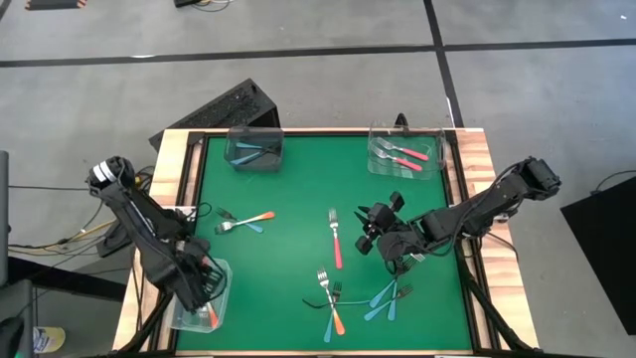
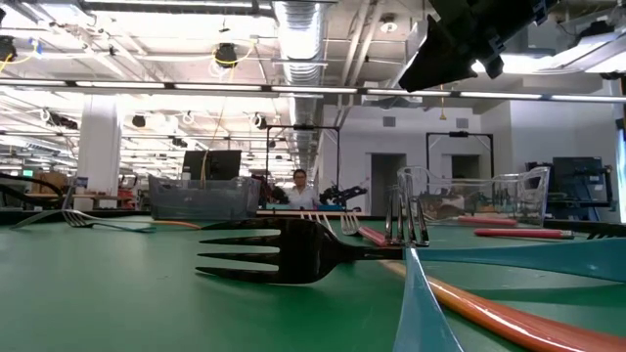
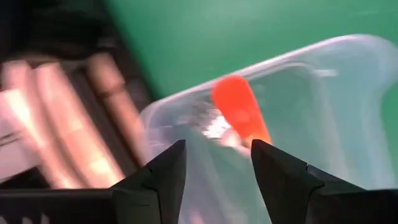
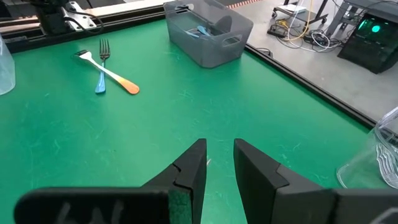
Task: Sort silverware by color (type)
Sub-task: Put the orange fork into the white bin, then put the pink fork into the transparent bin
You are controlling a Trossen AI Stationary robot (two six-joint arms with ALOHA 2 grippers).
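Note:
My left gripper (image 1: 202,286) (image 3: 217,152) hangs open over a clear container (image 1: 225,268) (image 3: 336,93) at the table's near left corner, pointing down. An orange-handled fork (image 1: 211,316) (image 3: 239,112) lies in that container, below and apart from the fingers. My right gripper (image 1: 370,235) (image 4: 221,149) hovers open above the table right of centre, nothing between its fingers. Loose silverware lies flat on the green mat: an orange and a blue fork crossed (image 1: 243,222) (image 4: 106,71), a pink fork (image 1: 336,241), and a mixed cluster (image 1: 333,298) near the front edge.
A clear container with blue forks (image 1: 255,147) (image 4: 208,34) stands at the far left, another with pink forks (image 1: 405,151) at the far right. More blue forks (image 1: 388,296) lie near front right. The mat's middle holds the pink fork. A person shows far behind the table (image 2: 298,181).

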